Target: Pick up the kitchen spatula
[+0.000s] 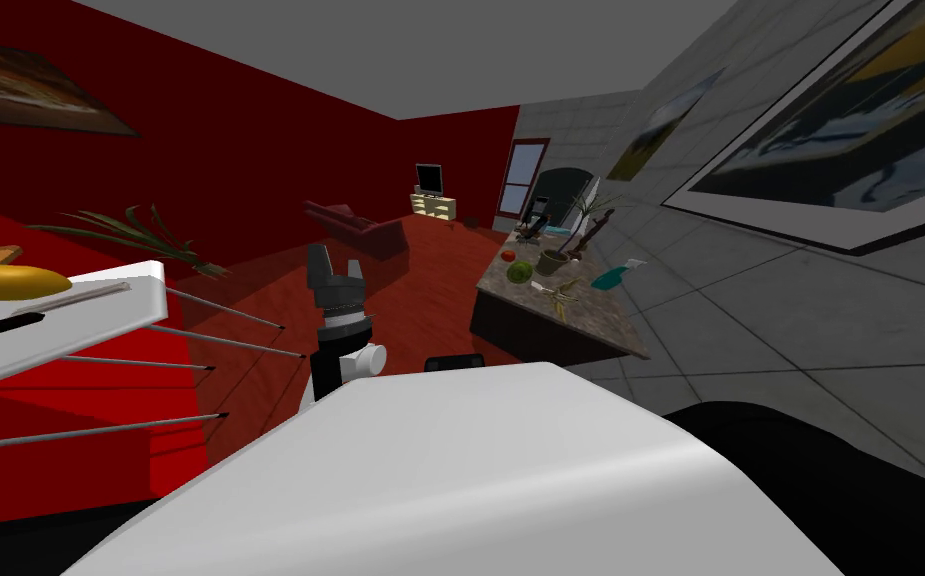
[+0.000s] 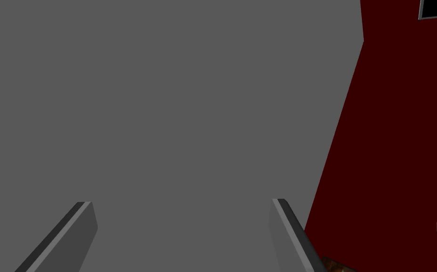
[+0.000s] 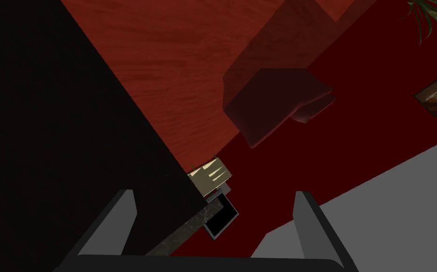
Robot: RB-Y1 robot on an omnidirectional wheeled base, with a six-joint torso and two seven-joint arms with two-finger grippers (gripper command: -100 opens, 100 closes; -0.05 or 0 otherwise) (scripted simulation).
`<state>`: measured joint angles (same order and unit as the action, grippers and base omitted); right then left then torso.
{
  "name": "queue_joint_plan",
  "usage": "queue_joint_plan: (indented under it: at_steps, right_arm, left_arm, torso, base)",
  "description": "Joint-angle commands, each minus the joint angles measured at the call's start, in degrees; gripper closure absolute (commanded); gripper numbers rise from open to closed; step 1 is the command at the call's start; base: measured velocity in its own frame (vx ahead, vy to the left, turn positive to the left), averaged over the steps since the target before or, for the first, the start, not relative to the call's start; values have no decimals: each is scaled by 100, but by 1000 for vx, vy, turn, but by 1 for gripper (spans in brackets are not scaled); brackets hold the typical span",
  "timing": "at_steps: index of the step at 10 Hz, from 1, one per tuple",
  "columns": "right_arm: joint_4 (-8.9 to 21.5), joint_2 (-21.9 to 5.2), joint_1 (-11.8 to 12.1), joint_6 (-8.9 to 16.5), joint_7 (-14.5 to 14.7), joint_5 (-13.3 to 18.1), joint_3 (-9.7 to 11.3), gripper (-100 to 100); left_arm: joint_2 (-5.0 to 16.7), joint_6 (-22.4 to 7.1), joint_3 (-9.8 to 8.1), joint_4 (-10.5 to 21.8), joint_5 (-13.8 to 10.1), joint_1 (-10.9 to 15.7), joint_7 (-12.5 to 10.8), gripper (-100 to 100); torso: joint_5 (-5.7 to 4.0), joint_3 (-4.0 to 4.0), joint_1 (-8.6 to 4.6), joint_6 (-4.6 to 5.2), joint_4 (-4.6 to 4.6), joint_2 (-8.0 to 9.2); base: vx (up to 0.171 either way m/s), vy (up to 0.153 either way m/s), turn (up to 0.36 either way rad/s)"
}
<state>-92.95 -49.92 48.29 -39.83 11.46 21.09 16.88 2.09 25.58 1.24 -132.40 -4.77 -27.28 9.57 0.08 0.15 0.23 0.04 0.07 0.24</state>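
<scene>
Above red floor (image 1: 430, 290), L gripper (image 1: 336, 268) upright, wide open, R gripper (image 3: 215, 193) wide too

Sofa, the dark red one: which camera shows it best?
The right wrist view: the sofa looms large there. The head view shows it small, far across the room. The left wrist view catches a reddish shape at its edge, perhaps part of it.
</scene>
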Motion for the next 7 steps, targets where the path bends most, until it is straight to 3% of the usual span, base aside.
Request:
queue_joint_plan:
  at_steps: [1, 7]
  right_arm:
    - [286, -286, 83, -6, 62, 161, 153, -100]
    - [1180, -1258, 312, -201, 234, 510, 463, -100]
  left_arm:
    - [0, 0, 0, 0, 0, 0, 0, 0]
    - [0, 0, 0, 0, 0, 0, 0, 0]
  torso:
    - [0, 0, 0, 0, 0, 0]
    - [-2, -4, -8, 0, -1, -8]
  base:
    - [-33, 83, 222]
    - [-12, 81, 127]
